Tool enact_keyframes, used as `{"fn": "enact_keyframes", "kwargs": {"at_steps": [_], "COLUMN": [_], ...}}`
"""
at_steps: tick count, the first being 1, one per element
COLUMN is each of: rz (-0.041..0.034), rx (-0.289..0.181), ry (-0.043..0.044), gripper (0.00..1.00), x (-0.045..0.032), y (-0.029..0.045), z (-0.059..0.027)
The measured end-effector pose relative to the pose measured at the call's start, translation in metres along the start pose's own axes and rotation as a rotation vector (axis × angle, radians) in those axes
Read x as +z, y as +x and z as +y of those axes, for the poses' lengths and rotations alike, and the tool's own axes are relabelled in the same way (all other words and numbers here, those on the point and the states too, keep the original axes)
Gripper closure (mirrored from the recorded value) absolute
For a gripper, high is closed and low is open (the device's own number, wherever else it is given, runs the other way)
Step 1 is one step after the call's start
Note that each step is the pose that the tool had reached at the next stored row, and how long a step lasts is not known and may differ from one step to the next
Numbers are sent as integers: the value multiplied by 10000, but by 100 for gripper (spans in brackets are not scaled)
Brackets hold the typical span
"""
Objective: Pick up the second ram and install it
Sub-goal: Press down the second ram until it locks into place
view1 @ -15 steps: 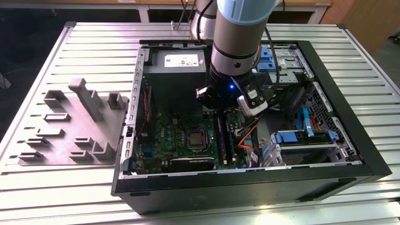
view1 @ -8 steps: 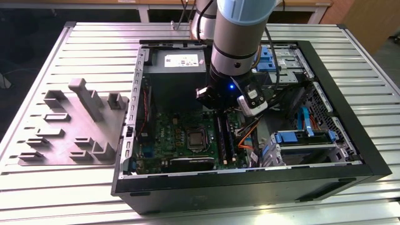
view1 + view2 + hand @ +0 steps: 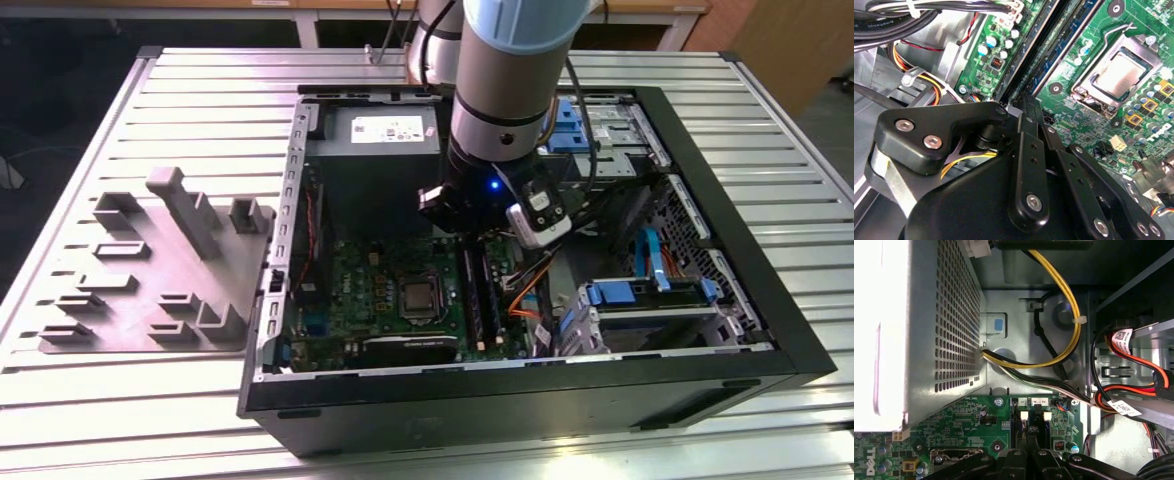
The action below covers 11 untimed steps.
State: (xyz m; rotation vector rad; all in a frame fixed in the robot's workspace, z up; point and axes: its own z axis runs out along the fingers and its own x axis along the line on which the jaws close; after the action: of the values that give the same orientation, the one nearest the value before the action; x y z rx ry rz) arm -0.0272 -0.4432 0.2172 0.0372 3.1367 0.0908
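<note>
I am down inside the open computer case (image 3: 534,395), which sits on a ribbed metal table (image 3: 200,100). My gripper (image 3: 1025,102) hangs low over the green main board (image 3: 1089,135).

My fingers are together, but I cannot tell if they are pinching something. In the second wrist view the black arms of my gripper come to a thin point, but the very tip is hard to make out.

Right ahead of my tip run the long black slot rails (image 3: 1029,47). They lead straight away from me, side by side. Between them lies a long, thin blue-green strip, the ram (image 3: 1066,47). It starts just past my tip and runs along the rails. I cannot tell if I touch it, or if it is pushed all the way down.

A little off to one side of the rails is the shiny square chip holder (image 3: 1124,75) with its metal clip. It is near me but not touching.

In the first wrist view, the big grey power box (image 3: 929,315) with lots of tiny holes stands farther off, past the end of the rails. A yellow cable (image 3: 1069,315) loops from it across the case wall.

Outside the case, well away from me on the exterior view's left, is a grey plate with blocks (image 3: 147,270).
</note>
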Motion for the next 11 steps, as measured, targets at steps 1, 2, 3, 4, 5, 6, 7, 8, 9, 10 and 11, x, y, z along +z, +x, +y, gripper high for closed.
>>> {"fn": "enact_keyframes", "kwargs": {"at_steps": [1,2,3,4,5,6,7,8,9,10,11], "rz": [-2,-6,-3,0,0,0,0,0,-1,-1,0], "rx": [0,0,0,0,1,0,1,0,0,0,0], "ry": [-4,-16,-8,0,-2,-1,0,0,-2,-4,-2], "gripper": [90,90,90,90,90,90,90,90,90,90,90], "x": [-7,-21,-50,-78,-104,-131,-154,-164,-164,-164,-166], "y": [0,-1,0,0,0,0,0,0,0,0,0], "z": [1,3,4,5,6,8,9,10,10,10,9]}}
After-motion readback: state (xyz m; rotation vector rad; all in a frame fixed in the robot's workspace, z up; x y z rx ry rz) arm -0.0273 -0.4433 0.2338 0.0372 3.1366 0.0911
